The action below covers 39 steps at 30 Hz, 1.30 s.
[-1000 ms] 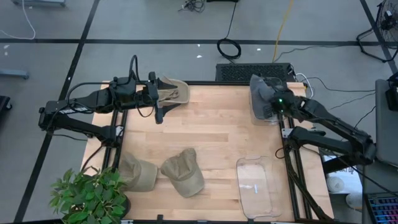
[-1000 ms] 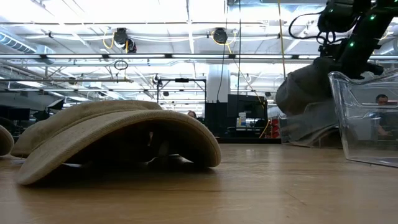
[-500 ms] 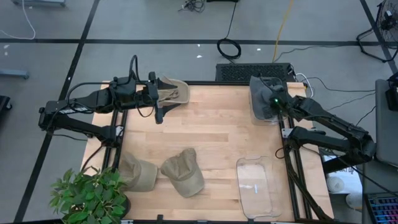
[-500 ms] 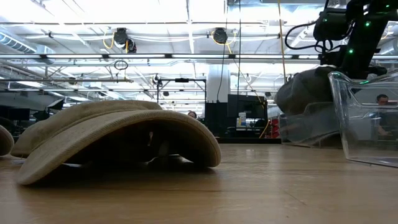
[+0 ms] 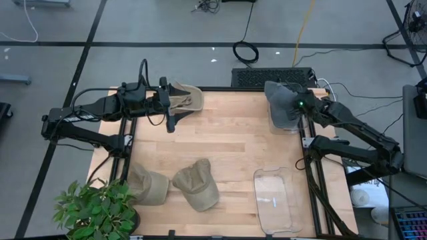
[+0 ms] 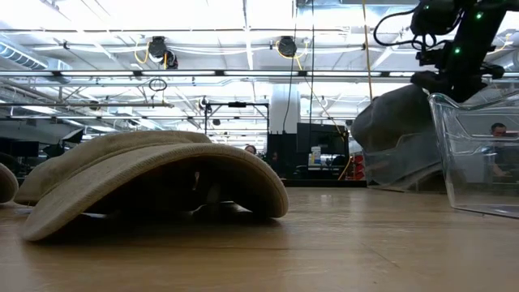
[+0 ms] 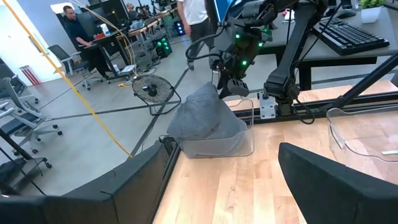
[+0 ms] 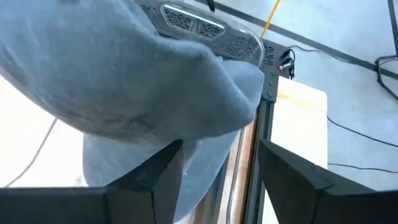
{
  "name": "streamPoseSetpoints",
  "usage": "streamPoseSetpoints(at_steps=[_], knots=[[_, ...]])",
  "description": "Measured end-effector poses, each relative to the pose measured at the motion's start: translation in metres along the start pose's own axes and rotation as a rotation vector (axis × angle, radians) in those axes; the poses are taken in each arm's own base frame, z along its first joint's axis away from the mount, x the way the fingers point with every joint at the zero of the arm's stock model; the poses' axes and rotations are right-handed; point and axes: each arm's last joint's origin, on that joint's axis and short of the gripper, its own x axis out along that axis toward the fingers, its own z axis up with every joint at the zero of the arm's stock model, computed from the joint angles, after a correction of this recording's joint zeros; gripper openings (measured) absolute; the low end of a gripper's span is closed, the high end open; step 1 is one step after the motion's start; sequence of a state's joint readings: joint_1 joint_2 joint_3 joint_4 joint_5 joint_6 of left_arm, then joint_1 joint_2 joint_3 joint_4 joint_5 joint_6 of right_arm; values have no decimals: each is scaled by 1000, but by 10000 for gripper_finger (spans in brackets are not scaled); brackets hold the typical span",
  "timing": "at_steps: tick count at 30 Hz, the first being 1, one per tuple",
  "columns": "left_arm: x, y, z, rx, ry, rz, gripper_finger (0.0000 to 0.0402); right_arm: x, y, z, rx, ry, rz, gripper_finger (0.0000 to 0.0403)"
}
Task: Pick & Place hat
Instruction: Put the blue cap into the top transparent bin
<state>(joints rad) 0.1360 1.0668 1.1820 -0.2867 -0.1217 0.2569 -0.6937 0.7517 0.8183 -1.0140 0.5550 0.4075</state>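
A: What's hard to make out?

B: The clear bin (image 7: pixel 214 144) under the grey hat (image 5: pixel 281 103); the cloth covers most of it. In the low view a tan cap (image 6: pixel 154 180) blocks the left side.

A: The hat itself?

B: Soft, grey, rumpled, heaped over the bin's rim at the table's (image 5: pixel 233 147) far right corner.

A: And the right gripper (image 5: pixel 301 105)?

B: Beside the hat, fingers (image 8: pixel 149 171) apart, cloth between them but not clamped.

A: Left gripper (image 5: pixel 172 110)?

B: At the far left edge, jaws wide, next to another tan cap (image 5: pixel 187 98).

A: Other containers?

B: A clear tray (image 5: pixel 275 200) at the near right, nothing in it. Two tan caps (image 5: pixel 197 185) lie near left.
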Motion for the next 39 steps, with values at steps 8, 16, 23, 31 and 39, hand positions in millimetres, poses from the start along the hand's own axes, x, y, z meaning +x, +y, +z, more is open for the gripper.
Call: streamPoseSetpoints(at_steps=[8,16,23,31,39], knots=[[0,0,0,0,0,0,324,-2,7,18,-43,-168,55,171],[0,0,0,0,0,0,324,-10,9,41,-98,-407,-47,132],[0,0,0,0,0,0,324,-20,28,43,-228,-460,366,70],[0,0,0,0,0,0,324,8,36,24,-326,-127,280,3],[0,0,0,0,0,0,324,40,33,23,-315,26,-110,1]])
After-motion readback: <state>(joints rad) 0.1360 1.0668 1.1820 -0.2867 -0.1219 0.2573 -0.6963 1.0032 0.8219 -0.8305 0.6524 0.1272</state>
